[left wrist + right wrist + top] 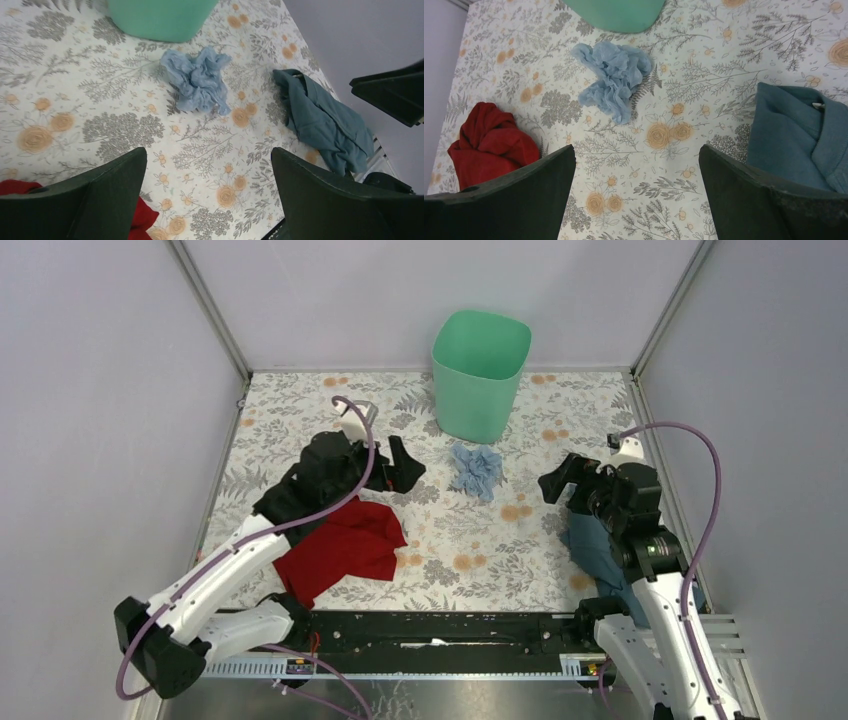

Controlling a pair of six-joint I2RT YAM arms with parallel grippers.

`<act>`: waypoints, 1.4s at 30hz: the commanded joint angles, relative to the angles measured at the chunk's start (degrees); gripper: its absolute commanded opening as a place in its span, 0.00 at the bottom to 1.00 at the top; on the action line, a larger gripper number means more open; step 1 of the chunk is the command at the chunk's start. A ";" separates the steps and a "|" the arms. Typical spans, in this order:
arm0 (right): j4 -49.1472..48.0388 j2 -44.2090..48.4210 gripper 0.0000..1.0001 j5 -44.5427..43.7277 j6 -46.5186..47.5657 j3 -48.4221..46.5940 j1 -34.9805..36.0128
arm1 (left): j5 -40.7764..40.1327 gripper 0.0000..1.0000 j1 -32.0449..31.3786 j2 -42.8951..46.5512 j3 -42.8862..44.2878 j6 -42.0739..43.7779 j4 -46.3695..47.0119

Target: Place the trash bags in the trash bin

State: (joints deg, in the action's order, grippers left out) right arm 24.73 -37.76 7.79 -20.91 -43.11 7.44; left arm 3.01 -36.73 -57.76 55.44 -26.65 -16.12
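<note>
The mint-green trash bin (480, 370) stands upright at the back middle of the floral table; its base shows in the left wrist view (160, 20) and the right wrist view (616, 12). A crumpled light-blue trash bag (477, 470) (197, 80) (613, 80) lies on the table just in front of the bin. My left gripper (385, 465) (208, 155) hovers open to the left of the bag, nothing between its fingers. My right gripper (568, 485) (636, 152) hovers open to the right of the bag, also holding nothing.
A red cloth (345, 550) (491, 142) lies at the front left, partly under the left arm. A teal cloth (595, 550) (325, 125) (799, 135) lies at the front right under the right arm. Walls enclose the table on three sides.
</note>
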 commanded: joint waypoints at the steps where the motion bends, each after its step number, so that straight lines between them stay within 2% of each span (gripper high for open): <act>1: -3.55 -1.80 1.00 1.74 -0.83 1.10 -0.30 | -2.69 0.99 -2.10 -1.11 -1.39 -2.91 5.55; 7: -8.09 -2.08 1.00 8.60 -0.73 4.38 -0.24 | -7.45 0.99 -2.10 2.74 -4.64 -3.68 4.46; 10: -9.22 -3.82 1.00 8.61 -1.86 5.41 -0.24 | -9.32 0.99 -2.11 5.10 -5.55 -3.90 2.97; 12: -9.54 -5.90 1.00 8.49 -3.21 5.47 -0.24 | -10.23 0.99 -2.12 6.20 -6.05 -3.93 1.98; 20: -14.32 -17.38 1.00 17.76 -7.14 5.29 -0.24 | -7.37 0.99 -2.11 7.08 -6.81 -3.12 -0.86; 23: -17.85 -23.34 1.00 20.79 -9.75 5.22 0.47 | -6.35 0.99 -2.07 5.12 -3.68 -2.60 -2.70; 27: -25.09 -30.53 1.00 18.37 -12.72 4.61 5.89 | -6.20 0.99 -2.12 2.51 -0.26 -0.78 -5.72; 32: -32.89 -41.01 0.99 14.00 -14.39 3.55 9.56 | -6.77 0.99 -2.07 3.18 -2.92 -0.19 -5.58; 36: -36.63 -48.35 0.92 11.40 -12.69 1.97 9.88 | -5.50 0.99 -2.05 4.54 -4.94 -0.88 -4.88; 42: -37.93 -56.34 0.67 11.13 -9.51 -2.69 10.69 | 2.26 0.99 -2.09 3.74 -8.12 -5.03 -2.02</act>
State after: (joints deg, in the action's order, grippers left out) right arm -8.36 -91.83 20.43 -32.82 -41.78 17.23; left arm -0.99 -38.70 -53.95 49.10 -28.80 -22.15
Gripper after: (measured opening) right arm 0.724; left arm 0.990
